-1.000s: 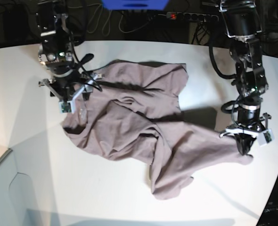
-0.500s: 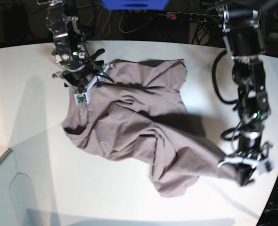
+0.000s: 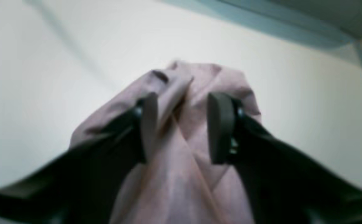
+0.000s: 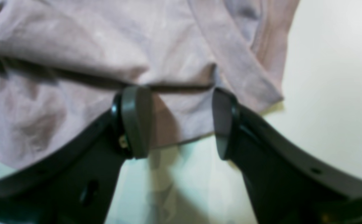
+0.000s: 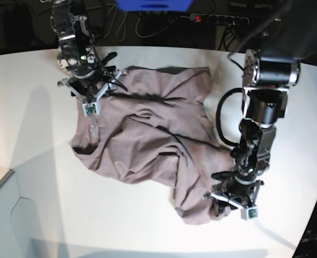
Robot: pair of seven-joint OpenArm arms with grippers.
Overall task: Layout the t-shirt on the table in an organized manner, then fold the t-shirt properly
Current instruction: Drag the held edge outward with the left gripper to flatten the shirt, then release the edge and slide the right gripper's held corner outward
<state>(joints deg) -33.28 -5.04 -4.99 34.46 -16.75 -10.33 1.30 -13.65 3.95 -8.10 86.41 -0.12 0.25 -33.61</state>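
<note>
Dragged toward the near edge, the t-shirt (image 5: pixel 148 145) lies crumpled on the table (image 5: pixel 29 177) as the left gripper (image 3: pixel 181 127) parts its jaws around a released fold; the right gripper (image 4: pixel 181 123) hovers open over the far hem. Spreading remains unfinished.

Black jointed arms, looping black cables, grey-padded tool (image 4: pixel 181 123) fingers (image 4: pixel 136 121)
</note>
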